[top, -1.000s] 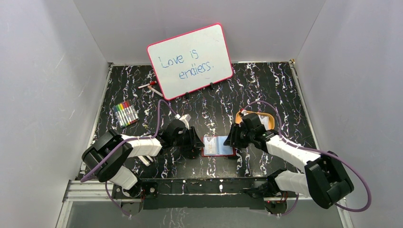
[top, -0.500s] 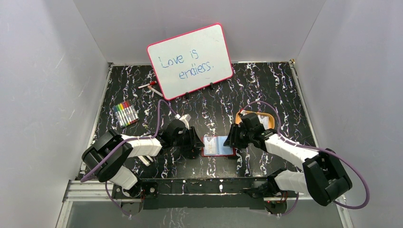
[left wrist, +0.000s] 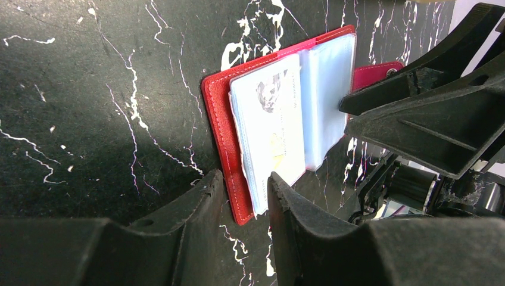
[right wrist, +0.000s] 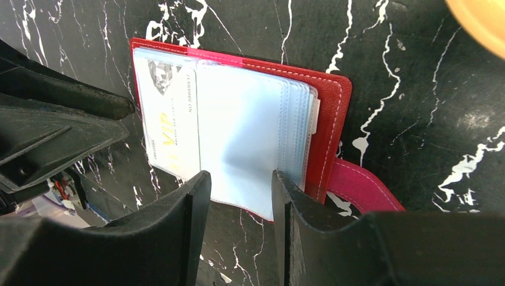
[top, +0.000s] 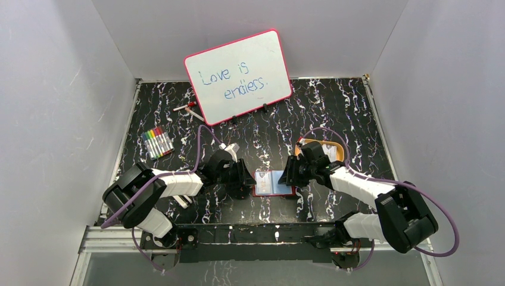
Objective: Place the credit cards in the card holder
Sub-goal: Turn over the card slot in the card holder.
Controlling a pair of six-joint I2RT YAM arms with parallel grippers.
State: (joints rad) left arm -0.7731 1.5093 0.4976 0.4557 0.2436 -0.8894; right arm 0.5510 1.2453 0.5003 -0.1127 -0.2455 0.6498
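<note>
Left hand and right hand, both narrowly parted, I find straddling opposite edges of the open card holder on the table; one credit card sits inside.

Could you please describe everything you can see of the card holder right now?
The card holder lies open and flat on the black marbled table. Its cover looks like red stitched leather, and a pinker snap tab sticks out from one side. Inside is a stack of pale blue, shiny plastic sleeves. A whitish card printed VIP sits on one side, seemingly in a sleeve. The left gripper and right gripper straddle opposite edges, fingers apart. Whether they touch it cannot be told.
</note>
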